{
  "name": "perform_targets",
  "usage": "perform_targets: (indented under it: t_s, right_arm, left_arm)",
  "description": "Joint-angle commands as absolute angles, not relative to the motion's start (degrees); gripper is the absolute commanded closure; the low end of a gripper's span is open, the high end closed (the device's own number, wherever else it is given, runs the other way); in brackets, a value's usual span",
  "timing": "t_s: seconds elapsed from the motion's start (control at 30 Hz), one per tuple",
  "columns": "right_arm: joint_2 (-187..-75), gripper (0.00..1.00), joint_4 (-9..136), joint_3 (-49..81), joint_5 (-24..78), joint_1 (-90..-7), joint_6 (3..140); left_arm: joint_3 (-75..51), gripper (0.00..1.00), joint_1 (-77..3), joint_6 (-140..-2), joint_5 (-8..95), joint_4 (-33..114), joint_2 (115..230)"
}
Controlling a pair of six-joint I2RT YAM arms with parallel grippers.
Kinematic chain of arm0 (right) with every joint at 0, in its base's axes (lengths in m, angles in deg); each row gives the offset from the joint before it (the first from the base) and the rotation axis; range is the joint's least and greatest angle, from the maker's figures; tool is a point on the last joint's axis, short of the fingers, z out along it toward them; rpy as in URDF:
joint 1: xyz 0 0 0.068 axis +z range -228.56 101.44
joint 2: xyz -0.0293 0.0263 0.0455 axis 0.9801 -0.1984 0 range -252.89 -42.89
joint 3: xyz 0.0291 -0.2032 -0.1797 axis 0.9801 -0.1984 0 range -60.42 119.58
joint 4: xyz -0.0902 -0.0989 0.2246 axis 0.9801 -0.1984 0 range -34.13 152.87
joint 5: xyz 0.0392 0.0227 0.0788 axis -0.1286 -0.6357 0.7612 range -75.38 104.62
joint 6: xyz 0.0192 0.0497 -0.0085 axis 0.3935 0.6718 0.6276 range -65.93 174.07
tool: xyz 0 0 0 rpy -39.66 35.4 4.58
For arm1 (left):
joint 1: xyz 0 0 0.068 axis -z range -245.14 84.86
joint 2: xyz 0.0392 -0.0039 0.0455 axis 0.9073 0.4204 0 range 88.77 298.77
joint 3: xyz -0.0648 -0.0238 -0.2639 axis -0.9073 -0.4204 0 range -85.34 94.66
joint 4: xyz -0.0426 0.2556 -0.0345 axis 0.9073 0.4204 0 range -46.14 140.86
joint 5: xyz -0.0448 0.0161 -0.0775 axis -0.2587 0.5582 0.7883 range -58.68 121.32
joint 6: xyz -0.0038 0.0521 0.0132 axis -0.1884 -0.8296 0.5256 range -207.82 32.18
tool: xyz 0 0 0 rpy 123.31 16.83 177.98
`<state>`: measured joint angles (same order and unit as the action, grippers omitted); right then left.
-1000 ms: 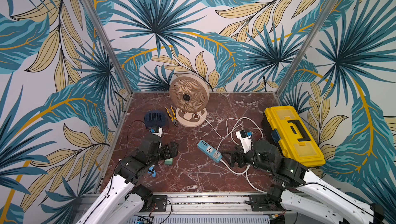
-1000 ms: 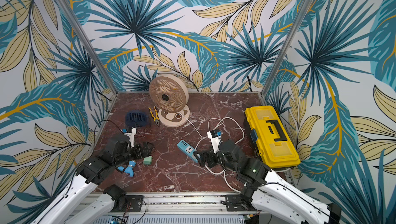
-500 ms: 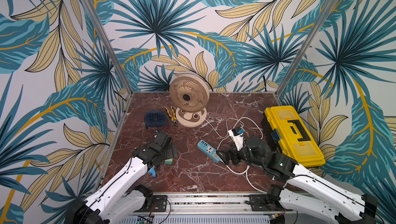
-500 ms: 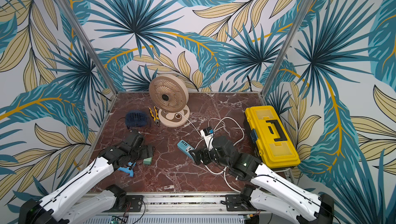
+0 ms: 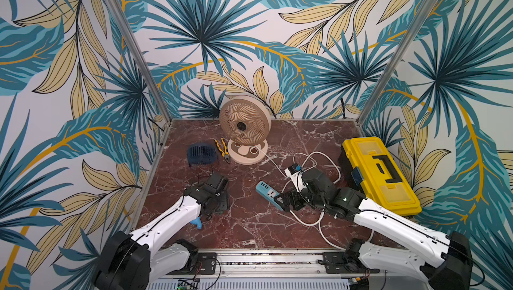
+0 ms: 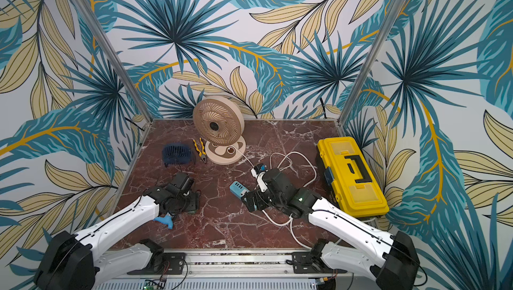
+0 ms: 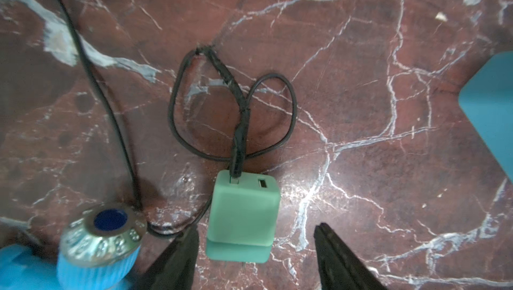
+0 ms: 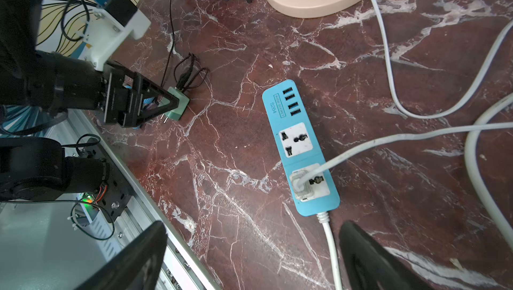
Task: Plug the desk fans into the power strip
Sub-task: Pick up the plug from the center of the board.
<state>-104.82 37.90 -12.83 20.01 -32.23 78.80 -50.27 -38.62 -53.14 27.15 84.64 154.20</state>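
Slippage risk: mint-green cube adapter [image 7: 244,208] is straddled, ungripped, by the part-open left gripper [image 7: 256,229], so an uneven squeeze could twist it against its looped black cord [image 7: 170,108]; light-blue rectangular power strip [image 8: 302,159] is seen mid-surface beneath the wide-open right gripper [image 8: 254,226].

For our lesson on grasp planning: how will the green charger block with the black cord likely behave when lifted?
The green charger block looks small, rigid and probably light. Its smooth sides may slip. The thin black cord lies in loose loops, so it will likely dangle and drag.
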Motion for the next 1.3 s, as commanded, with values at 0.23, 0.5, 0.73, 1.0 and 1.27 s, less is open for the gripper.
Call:
perform_targets:
  t_s: [0.23, 0.5, 0.73, 1.0, 1.27]
  right_arm:
    - [-103.5, 0.0, 37.6, -10.8, 22.5, -34.7, 82.2]
    - [-104.5, 0.0, 39.0, -12.1, 24.4, -36.0, 83.2]
    - [-105.5, 0.01, 40.1, -12.5, 28.7, -38.4, 83.2]
    - [-105.5, 0.0, 42.9, -14.5, 32.6, -39.6, 83.7]
    - [-106.5, 0.0, 42.7, -14.4, 34.9, -40.0, 83.1]
  left_arm:
    - [-51.6, 0.26, -38.9, -54.9, 26.3, 82.0, 157.3]
    - [-51.5, 0.33, -38.9, -55.5, 28.3, 81.1, 160.5]
    - [-50.6, 0.37, -37.2, -55.3, 29.1, 81.3, 165.2]
    - [-49.5, 0.44, -34.0, -53.6, 25.5, 82.5, 166.8]
    - [-47.7, 0.81, -31.6, -53.8, 23.4, 84.2, 164.7]
